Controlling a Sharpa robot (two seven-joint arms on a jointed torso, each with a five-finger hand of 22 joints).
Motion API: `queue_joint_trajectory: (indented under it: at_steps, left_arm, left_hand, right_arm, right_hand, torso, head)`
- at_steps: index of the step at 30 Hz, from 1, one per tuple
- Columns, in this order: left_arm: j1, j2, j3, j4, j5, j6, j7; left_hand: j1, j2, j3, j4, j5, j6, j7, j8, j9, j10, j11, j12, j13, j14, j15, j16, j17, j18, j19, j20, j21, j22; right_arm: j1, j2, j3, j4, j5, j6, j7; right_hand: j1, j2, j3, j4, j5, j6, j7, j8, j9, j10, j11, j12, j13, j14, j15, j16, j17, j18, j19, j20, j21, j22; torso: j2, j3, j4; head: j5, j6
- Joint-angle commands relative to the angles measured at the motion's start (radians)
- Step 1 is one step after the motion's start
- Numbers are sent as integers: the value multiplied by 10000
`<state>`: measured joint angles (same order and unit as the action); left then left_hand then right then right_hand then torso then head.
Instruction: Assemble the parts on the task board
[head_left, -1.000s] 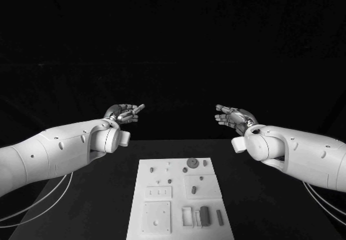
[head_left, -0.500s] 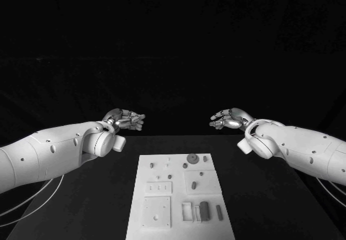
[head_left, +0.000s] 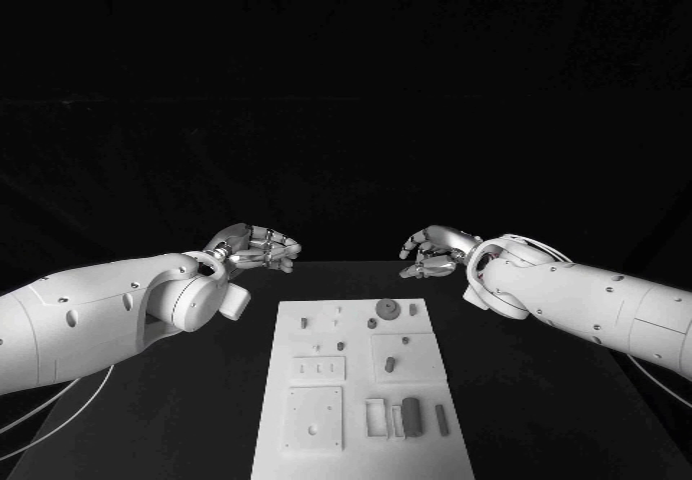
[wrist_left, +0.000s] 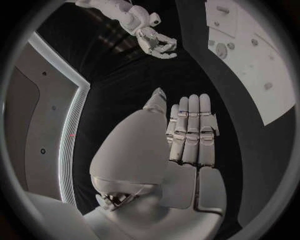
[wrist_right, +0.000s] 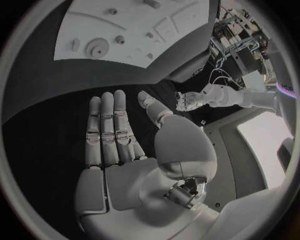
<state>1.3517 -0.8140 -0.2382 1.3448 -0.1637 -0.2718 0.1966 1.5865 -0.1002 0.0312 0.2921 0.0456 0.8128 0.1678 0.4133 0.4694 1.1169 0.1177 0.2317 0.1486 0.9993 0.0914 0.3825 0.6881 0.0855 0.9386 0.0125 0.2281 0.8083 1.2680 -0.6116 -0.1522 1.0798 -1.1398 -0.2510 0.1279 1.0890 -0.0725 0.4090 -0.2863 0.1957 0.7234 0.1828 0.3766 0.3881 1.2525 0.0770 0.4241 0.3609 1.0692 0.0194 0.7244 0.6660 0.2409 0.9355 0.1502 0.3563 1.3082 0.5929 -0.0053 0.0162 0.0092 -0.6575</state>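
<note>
The white task board (head_left: 296, 345) lies along the middle of the black table. A round grey part (head_left: 387, 307) sits near its far end, with small parts (head_left: 388, 365) scattered over the middle. Two dark long parts (head_left: 413, 417) stand side by side near its front right. My left hand (head_left: 257, 247) hovers beyond the board's far left corner, and my right hand (head_left: 433, 250) beyond its far right corner. Neither holds anything. The left hand's fingers (wrist_left: 190, 130) lie straight and together in its wrist view, as do the right hand's fingers (wrist_right: 112, 132) in the other wrist view.
The black table (head_left: 548, 400) runs bare on both sides of the board. From the left wrist I see the board (wrist_left: 262, 75) and the right hand (wrist_left: 156, 42). The right wrist view takes in the board (wrist_right: 81, 30), its round part (wrist_right: 97, 48) and the left hand (wrist_right: 186, 100).
The right hand has come down, and both hands have come inward toward each other, nearer the board's far end, turning from palms up to fingers pointing inward. Nothing was picked up.
</note>
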Motion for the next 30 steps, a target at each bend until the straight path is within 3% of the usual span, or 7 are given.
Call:
queue_joint_trajectory:
  at_steps: [1,2,5,11,15,30]
  left_arm:
    - [59,-129,11,367,-163,268,172]
    - [79,-174,12,483,-163,266,172]
    - [135,-351,14,906,-163,238,160]
    - [272,-497,18,1489,-167,279,96]
    - [365,-532,21,1660,-180,254,89]
    - [390,-454,21,1535,-195,216,-18]
  left_hand:
    - [-36,-112,-66,-2,35,-21,75,-86,-35,1,54,-95,-27,-22,49,-72,25,-90,48,-30,-28,-26]
    - [-68,-115,-80,0,34,-42,90,-120,-51,-28,72,-132,-37,-31,55,-86,35,-102,46,-35,-40,-32]
    - [-176,-122,-111,3,35,-82,125,-212,-93,-83,114,-234,-58,-66,73,-139,69,-140,31,-51,-85,-54]
    - [-261,-120,-119,7,35,-87,140,-269,-117,-94,133,-301,-67,-66,76,-169,103,-165,40,-69,-109,-64]
    - [-299,-114,-115,6,35,-85,143,-291,-126,-85,135,-323,-68,-48,69,-173,124,-171,58,-81,-113,-65]
    - [-453,-102,-60,7,35,-196,205,-451,-184,-47,139,-427,-65,-15,51,-226,211,-205,102,-122,-149,-74]
  right_arm:
    - [-38,110,3,150,-1996,415,-663]
    - [-55,122,3,207,-2277,511,-731]
    - [-129,211,4,367,-2899,535,-943]
    - [-276,366,7,583,-3663,465,-1174]
    - [-294,435,9,756,-4340,784,-1370]
    - [-427,621,12,650,-4808,661,-1609]
  right_hand:
    - [125,-114,-496,23,111,567,-287,-135,68,229,-427,3565,2960,727,-871,3305,2304,209,1605,-785,2014,249]
    - [139,-21,-456,9,140,652,-337,-162,79,5,-451,4203,3477,680,-870,3751,2582,209,1664,-875,2369,317]
    - [-6,-80,-279,26,75,732,-290,-374,83,-838,-394,5678,4697,367,-849,4706,3098,209,1430,-1011,3406,298]
    - [-100,-91,-24,6,106,909,-311,-513,173,-890,-403,6653,5222,472,-877,5632,3345,209,1380,-1204,4616,275]
    - [-127,-101,65,-4,60,991,-320,-582,204,-867,-410,7020,5373,525,-886,6039,3431,209,1394,-1317,5109,262]
    - [-215,-89,192,6,122,1063,-301,-720,196,-818,-389,7509,5587,572,-868,6576,3537,209,1408,-1449,5664,238]
  torso:
    - [251,35,144]
    - [307,30,182]
    - [470,12,300]
    - [776,3,472]
    - [977,-9,561]
    - [1374,-39,677]
  head:
    - [-54,24]
    - [-79,33]
    - [-147,51]
    - [-224,147]
    - [-256,88]
    - [-360,96]
